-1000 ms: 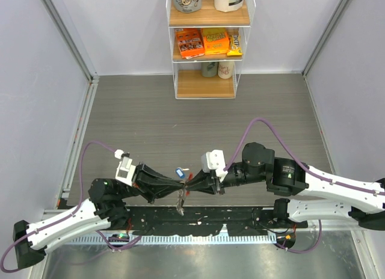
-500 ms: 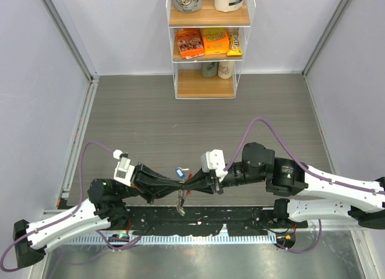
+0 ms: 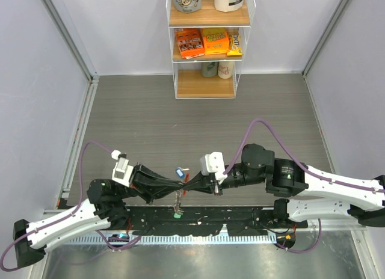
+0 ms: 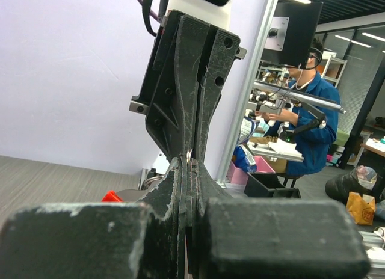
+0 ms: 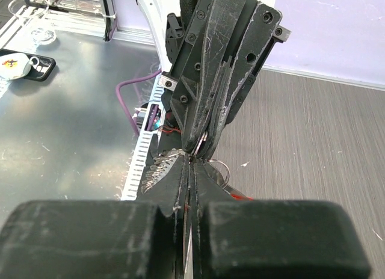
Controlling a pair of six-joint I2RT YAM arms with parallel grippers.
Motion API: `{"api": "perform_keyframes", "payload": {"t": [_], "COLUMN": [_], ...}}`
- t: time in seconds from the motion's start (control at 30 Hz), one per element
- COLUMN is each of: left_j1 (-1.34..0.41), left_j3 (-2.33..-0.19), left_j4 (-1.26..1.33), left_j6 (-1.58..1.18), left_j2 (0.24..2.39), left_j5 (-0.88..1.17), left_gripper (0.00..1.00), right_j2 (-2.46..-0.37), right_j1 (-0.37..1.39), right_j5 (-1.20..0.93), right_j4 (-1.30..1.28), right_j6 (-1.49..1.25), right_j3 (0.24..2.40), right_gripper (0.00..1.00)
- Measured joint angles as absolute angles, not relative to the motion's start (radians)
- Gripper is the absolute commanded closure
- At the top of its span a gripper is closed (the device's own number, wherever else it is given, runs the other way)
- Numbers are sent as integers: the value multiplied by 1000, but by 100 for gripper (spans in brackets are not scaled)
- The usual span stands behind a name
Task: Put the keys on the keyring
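My left gripper [image 3: 181, 184] and right gripper [image 3: 188, 182] meet tip to tip above the table's near edge. Both are shut on the keyring's thin silvery ring [image 5: 220, 168], which shows between the fingers in the right wrist view. A bit of the red fob [image 3: 187, 178] shows at the meeting point, and also in the left wrist view [image 4: 111, 196]. A chain [image 3: 177, 202] hangs down from the ring with the green key [image 3: 177, 216] at its end. The blue key [image 3: 179, 171] sits just behind the fingertips; I cannot tell whether it is attached.
A white wire shelf [image 3: 207, 80] with snack packs and jars stands at the far middle. A black rail [image 3: 198, 219] runs along the near edge under the grippers. Grey walls close in the left and right sides.
The right gripper has shifted slightly left against the left one. The hanging chain now reaches lower and the green key shows at its end.
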State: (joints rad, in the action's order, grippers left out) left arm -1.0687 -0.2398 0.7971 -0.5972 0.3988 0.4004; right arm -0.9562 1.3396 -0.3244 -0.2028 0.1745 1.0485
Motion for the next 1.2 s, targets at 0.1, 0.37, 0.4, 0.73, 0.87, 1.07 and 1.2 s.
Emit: {"api": "perform_keyframes", "payload": {"t": [0.1,0.37,0.4,0.73,0.87,1.07,1.2], "left_j1": [-1071,-1072,-1071,-1073,-1073,-1073,-1073], "left_j3": [-240,-258,-261,-296,-318,-395,-430], "left_j4": [799,739,726,574,500,294,170], "left_j6": [-599,-604,-606,-619,-608,-553,-515], "left_j2": [399,398,398,360,328,303,298], "left_j5": [401,396,393,391,380,331,290], "left_gripper": [100,63,59,39,38,38,38], "right_j2": [-956,-945,-937,-783,-743,-694,-683], "right_j1": [1353,1361,1362,1366,1366,1366,1366], "right_j5": [-307,-275,-271,-229,-232,-256,-282], "right_j4": [-207,-218,-217,-212,-223,-279,-336], "right_j6": [186,196,196,181,181,198,236], "right_j3": [1052,1042,1035,906,888,863,845], "right_gripper": [94,95,94,95,94,94,95]}}
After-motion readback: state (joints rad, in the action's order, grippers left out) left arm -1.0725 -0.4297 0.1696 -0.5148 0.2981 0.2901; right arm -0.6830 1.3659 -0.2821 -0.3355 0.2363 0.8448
